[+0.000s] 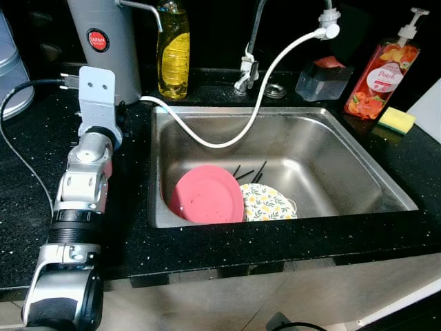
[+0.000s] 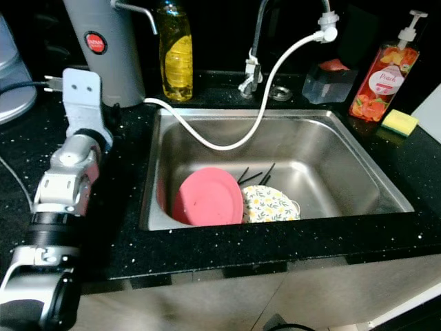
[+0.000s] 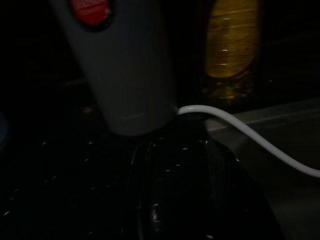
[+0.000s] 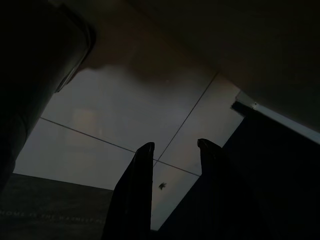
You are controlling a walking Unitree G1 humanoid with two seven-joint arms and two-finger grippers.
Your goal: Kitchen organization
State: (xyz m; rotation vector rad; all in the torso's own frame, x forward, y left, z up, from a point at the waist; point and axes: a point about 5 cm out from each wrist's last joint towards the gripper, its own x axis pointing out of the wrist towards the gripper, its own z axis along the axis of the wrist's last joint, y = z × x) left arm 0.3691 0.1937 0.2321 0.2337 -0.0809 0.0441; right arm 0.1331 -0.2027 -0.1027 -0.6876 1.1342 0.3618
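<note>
In the steel sink (image 1: 344, 141) a pink plate (image 1: 207, 196) leans against the front left wall. A floral-patterned dish (image 1: 267, 203) lies beside it, with dark utensils (image 1: 249, 172) behind. My left arm (image 1: 83, 186) reaches along the black counter left of the sink. Its gripper (image 3: 175, 145) sits low over the counter, just short of a grey canister (image 1: 107, 34) with a red label. The left wrist view is dark. My right gripper (image 4: 175, 147) hangs open over a tiled floor, holding nothing.
A white hose (image 1: 227, 141) runs from the tap (image 1: 248, 69) into the sink and to the canister. A yellow soap bottle (image 1: 172, 48), a clear container (image 1: 322, 77), a peach pump bottle (image 1: 382, 69) and a sponge (image 1: 396, 121) line the back. A black cable (image 1: 21, 158) crosses the left counter.
</note>
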